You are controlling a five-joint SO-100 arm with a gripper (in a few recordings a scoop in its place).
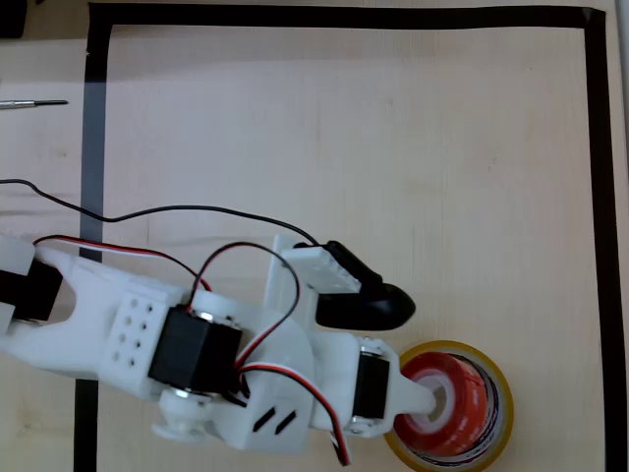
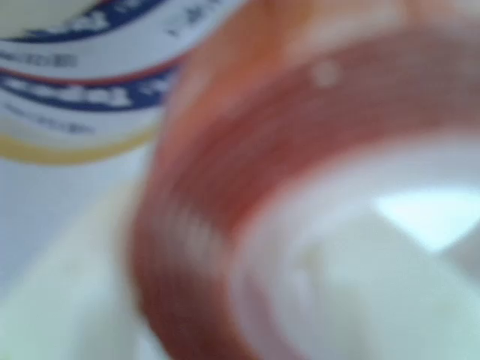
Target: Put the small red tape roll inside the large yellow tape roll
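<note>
Tape rolls were together at the lower right of the overhead view, inside the black tape border [image 1: 600, 197] on the pale wooden table [image 1: 393, 128]. I saw the small red tape roll [image 1: 462, 398] held in the gripper above the large yellow tape roll [image 1: 499, 413], tilted rather than flat, its white core facing toward the arm. The yellow roll lay flat on the table, its rim showing around the red one on the right and bottom sides.

My white arm [image 1: 206, 354] reached in from the left edge, red and black wires looping over its joints. The gripper [image 1: 432, 401] was at the red roll, with one white finger [image 1: 418, 393] poking into the roll's core. The jaws pinched the roll's wall.

Through the wrist view everything was blurred and very close: the red roll [image 2: 247, 195] filled most of it, its white core at the lower right, and the yellow roll's whitish inner face [image 2: 82, 82] with blue and red marks showed at the upper left, just beside the red roll.

A thin metal tool [image 1: 34, 102] lay outside the border at the upper left of the overhead view.
</note>
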